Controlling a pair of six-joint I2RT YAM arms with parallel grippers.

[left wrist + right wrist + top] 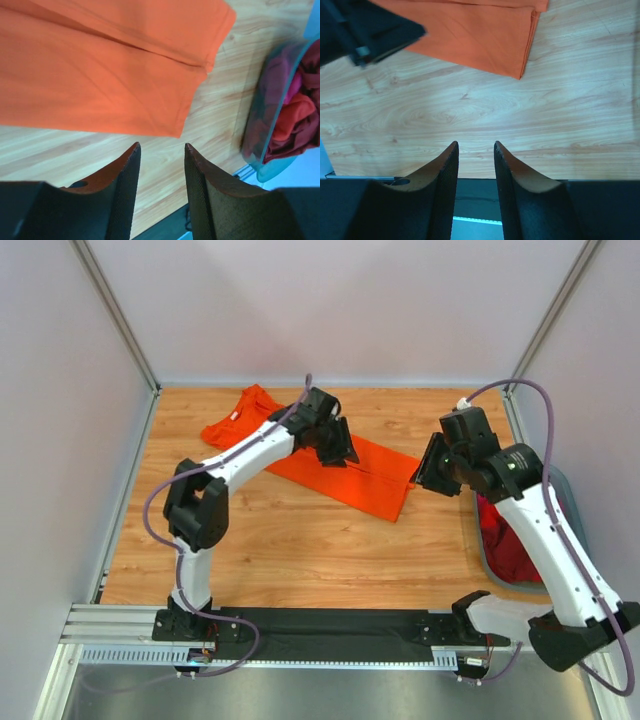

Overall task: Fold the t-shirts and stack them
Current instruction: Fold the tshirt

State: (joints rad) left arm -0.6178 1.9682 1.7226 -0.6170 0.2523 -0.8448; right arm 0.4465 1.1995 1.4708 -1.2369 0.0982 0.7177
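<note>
The left gripper [340, 447] hangs over the middle of the orange t-shirt [372, 480], its two fingers set moderately apart. In its wrist view the gap between them [161, 170] shows only bare wood, so it has hold of nothing. The right gripper [425, 473] sits just off the shirt's near-right end, above the table [300, 550]. Its fingers stand a little closer together, and again only wood and the dark base rail show between them [475, 170], so it grips nothing either.

The orange t-shirt lies flat on the far half of the table as a long, narrow band. Its long axis runs diagonally, from the far left toward the near right. The collar end, wider and slightly rumpled, points to the far-left corner. The straight hem end points to the near right and stops just short of the right gripper. A crease or overlapped edge runs along the length of the band, clearest in the left wrist view [100, 75], where it ends at the hem. The right wrist view shows the squared hem corner [485, 40] lying flat on the wood.

At the right edge of the table stands a grey-blue tub [270, 172], well apart from the shirt. It holds a heap of crumpled garments [300, 120], mostly dark red with some magenta and orange.
</note>
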